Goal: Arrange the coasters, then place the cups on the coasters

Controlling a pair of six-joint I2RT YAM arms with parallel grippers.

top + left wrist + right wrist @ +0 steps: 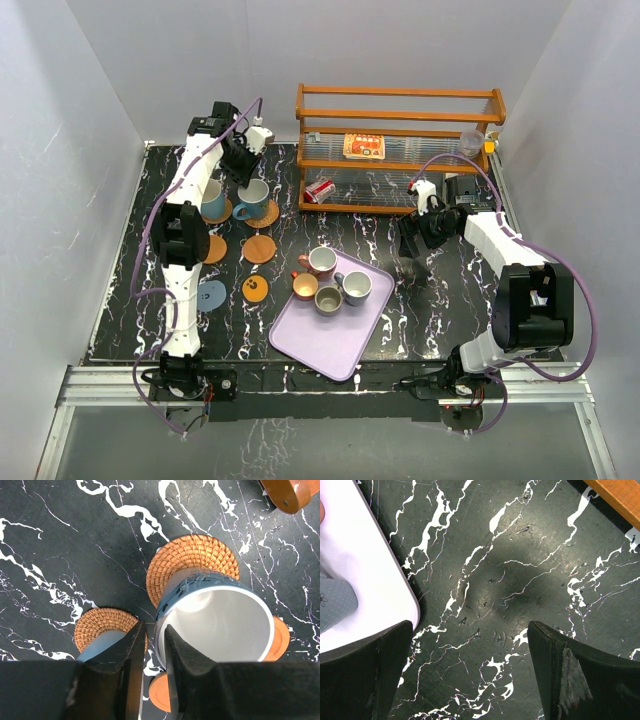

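– Location of blue cup [215, 625], state of left hand [154, 630]?
– On right-hand rattan coaster [192, 555]; rim straddled by near-shut fingers [190, 675], grip cannot be told. Ceramic judged stiff, slick, chippable; wall to be pinched.

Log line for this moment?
left tool: astride blue cup rim, grip unclear; cup on rattan coaster | right tool: open, beside tray

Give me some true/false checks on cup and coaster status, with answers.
1. Four cups stand on the lilac tray. True.
2. Both rattan coasters carry a cup. True.
3. The dotted coaster holds a cup. False: it is bare.
4. The right gripper grips a cup. False: it is open over the table.
5. The left gripper straddles the blue cup at its rim. True.
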